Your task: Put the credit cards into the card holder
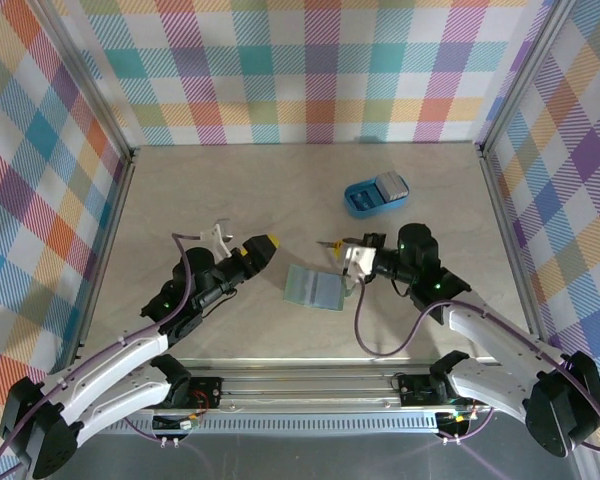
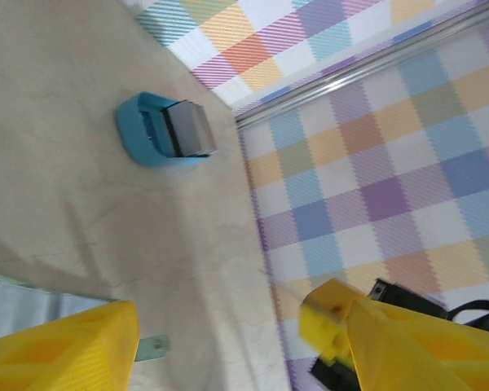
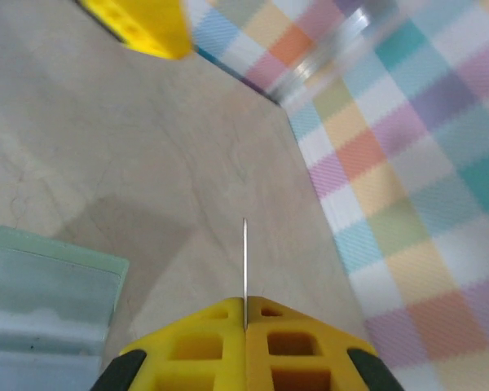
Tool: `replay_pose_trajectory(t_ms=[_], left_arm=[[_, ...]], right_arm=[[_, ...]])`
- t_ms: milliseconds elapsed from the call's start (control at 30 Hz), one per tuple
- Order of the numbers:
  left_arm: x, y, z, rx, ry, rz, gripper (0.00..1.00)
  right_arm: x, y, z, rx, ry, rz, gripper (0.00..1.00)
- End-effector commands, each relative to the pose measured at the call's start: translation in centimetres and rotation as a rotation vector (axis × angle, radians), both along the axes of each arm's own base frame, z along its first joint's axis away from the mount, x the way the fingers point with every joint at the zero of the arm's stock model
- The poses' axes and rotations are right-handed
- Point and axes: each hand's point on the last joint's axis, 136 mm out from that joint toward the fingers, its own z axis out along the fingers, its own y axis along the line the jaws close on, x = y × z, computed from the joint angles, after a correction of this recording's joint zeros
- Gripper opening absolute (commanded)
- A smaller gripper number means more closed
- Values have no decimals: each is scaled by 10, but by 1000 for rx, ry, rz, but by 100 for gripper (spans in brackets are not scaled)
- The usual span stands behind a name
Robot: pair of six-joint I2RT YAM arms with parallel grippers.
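The sage-green card holder (image 1: pixel 313 287) lies flat on the table between my two grippers; its corner shows in the right wrist view (image 3: pixel 49 293) and in the left wrist view (image 2: pixel 24 305). My right gripper (image 1: pixel 342 248) hovers just right of it, shut on a thin credit card (image 3: pixel 244 269) that I see edge-on, standing upright out of the closed fingers (image 3: pixel 204 342). More credit cards (image 1: pixel 391 185) stand in the blue tray (image 1: pixel 363 200). To the left of the holder, my left gripper (image 1: pixel 264 249) is open, with nothing between its yellow fingers (image 2: pixel 65 350).
The blue tray (image 2: pixel 143 130) with its grey-white cards (image 2: pixel 189 128) sits toward the back right. Checked walls with metal rails (image 1: pixel 130 150) close the table on three sides. Bare tabletop (image 1: pixel 240 190) stretches behind the grippers.
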Motion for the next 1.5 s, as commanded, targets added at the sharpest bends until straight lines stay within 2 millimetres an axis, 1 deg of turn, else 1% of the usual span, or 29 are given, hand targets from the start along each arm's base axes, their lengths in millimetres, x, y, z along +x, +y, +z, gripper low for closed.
replay_pose_trajectory(t_ms=[0,67,133,267,367,400,533,700,733,800,933,967,1000,1033,1067,1100,1133,1200,1267,1333,1433,1467], left_arm=[[-8,-11,15,-85,5,-18,69],[-12,-18,17,-116,10,-49,70],[-13,-20,16,-144,31,-56,70],[-16,-14,16,-147,56,-29,68],[-17,-19,21,-206,63,-49,58],[-17,-21,19,-212,78,-59,57],[-18,-29,15,-222,101,-83,56],[-20,-33,14,-230,129,-102,55],[-21,-33,14,-233,132,-102,53],[-23,-31,15,-243,129,-99,43],[-24,-30,18,-271,130,-99,18],[-25,-30,20,-275,127,-99,12],[-25,-29,20,-276,125,-97,5],[-24,-28,20,-277,122,-90,0],[-24,-26,20,-277,120,-83,0],[-23,-24,19,-280,115,-68,0],[-22,-21,20,-288,107,-56,0],[-21,-15,23,-317,75,-30,0],[-20,-8,27,-334,38,-7,0],[-19,-2,29,-321,13,24,0],[-16,3,35,-280,-22,53,0],[-16,3,38,-269,-35,51,0]], right_arm=[[-26,21,27,-47,-346,173,0],[-28,28,29,-55,-367,168,0],[-26,35,33,-48,-376,147,0],[-33,44,30,-53,-451,172,0],[-34,49,32,-42,-479,159,0],[-35,52,30,-54,-486,158,0],[-35,62,29,-71,-514,140,0],[-35,70,35,-61,-545,106,0],[-37,72,35,-60,-551,112,0],[-40,74,36,-58,-562,114,0],[-40,79,35,-59,-564,98,0],[-39,80,35,-56,-565,91,3],[-38,80,35,-51,-569,83,10],[-37,81,33,-51,-563,73,17],[-34,81,39,-26,-572,52,22],[-30,80,36,-33,-557,31,28],[-26,79,35,-36,-542,9,32],[-20,75,29,-24,-488,-48,36],[-19,70,32,41,-416,-112,38],[-15,61,35,116,-315,-197,37],[-5,44,38,262,-94,-355,39],[-3,38,39,335,18,-400,40]])
